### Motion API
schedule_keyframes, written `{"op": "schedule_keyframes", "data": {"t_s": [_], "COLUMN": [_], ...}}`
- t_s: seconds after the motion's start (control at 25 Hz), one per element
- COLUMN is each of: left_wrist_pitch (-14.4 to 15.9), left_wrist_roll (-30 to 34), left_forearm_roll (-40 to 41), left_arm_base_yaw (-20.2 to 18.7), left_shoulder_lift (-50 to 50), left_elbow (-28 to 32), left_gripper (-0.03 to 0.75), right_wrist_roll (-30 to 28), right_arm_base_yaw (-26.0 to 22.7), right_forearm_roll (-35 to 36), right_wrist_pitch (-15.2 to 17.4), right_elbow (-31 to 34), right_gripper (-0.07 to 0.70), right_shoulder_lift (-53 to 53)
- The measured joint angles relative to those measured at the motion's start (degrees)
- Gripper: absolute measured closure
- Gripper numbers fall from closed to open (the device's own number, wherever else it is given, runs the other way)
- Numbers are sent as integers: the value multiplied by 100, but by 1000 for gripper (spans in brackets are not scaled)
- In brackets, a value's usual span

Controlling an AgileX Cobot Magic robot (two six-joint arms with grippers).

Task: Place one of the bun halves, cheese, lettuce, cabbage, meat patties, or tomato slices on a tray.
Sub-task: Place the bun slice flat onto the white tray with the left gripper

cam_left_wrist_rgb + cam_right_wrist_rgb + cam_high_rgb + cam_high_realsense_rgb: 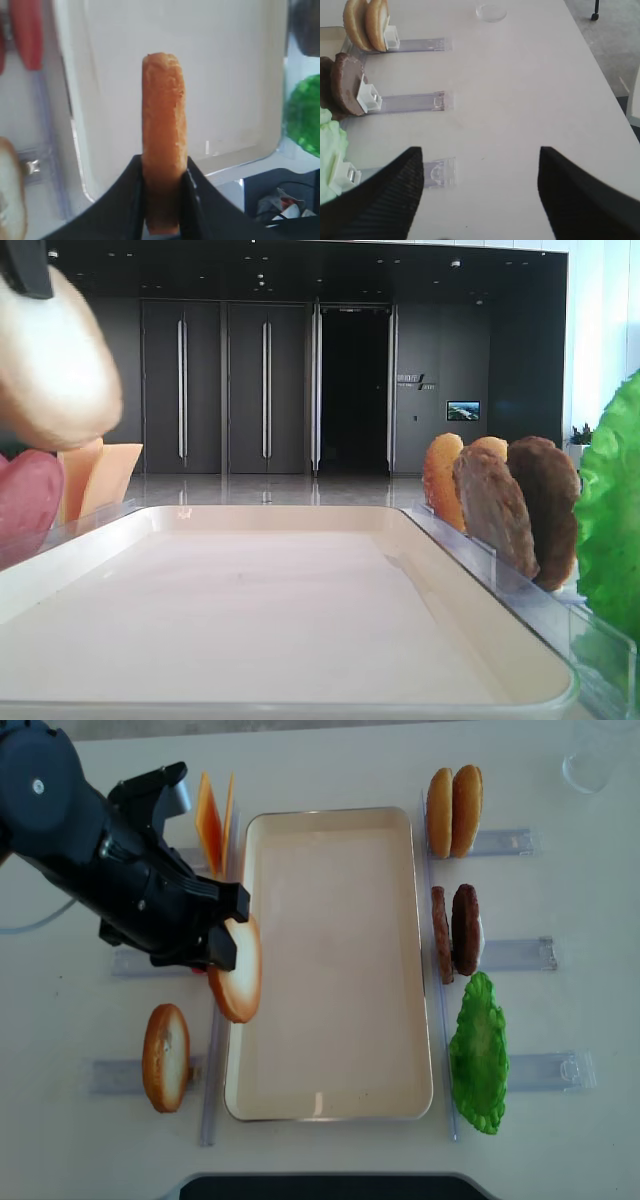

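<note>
Bun half over the tray's left rim

The left gripper clamps a bun half on edge, long axis along the tray; the right gripper gapes empty.

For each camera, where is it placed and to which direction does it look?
Exterior high: low at the tray end, looking along it; left gripper at the top-left corner.
Right wrist: above the table, open right end effector.
Left wrist: looks down; left end effector shut on a bun half.
Realsense: overhead; left arm.
Shared: left wrist and realsense show that bun half at the tray's edge.
</note>
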Motion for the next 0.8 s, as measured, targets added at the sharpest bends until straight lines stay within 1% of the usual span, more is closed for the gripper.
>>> {"op": "schedule_keyframes", "data": {"t_s": [0.08, 0.16, 0.28, 0.48, 0.64, 0.72, 0.8], "left_wrist_pitch": [-135, -236, -342, -377, -382, -407, -435], "left_wrist_roll": [403, 668, 832, 1385, 1972, 2322, 2515], "left_forearm_roll": [-457, -731, -915, -1488, -2147, -2412, -2575], "left_arm_base_yaw": [0, 0, 0, 5, 5, 5, 5], "left_shoulder_lift": [0, 0, 0, 28, 280, 413, 481], "left_elbow": [0, 0, 0, 0, 0, 0, 0], "left_gripper": [577, 577, 578, 578, 578, 578, 578], "right_wrist_roll": [0, 0, 0, 0, 0, 0, 0], "right_arm_base_yaw": [0, 0, 0, 0, 0, 0, 0], "right_forearm_roll": [0, 0, 0, 0, 0, 0, 0], "right_wrist_pitch": [0, 0, 0, 0, 0, 0, 0], "right_elbow": [0, 0, 0, 0, 0, 0, 0], "right_gripper": [166, 166, 166, 166, 166, 166, 166], "right_shoulder_lift": [0, 0, 0, 0, 0, 0, 0]}}
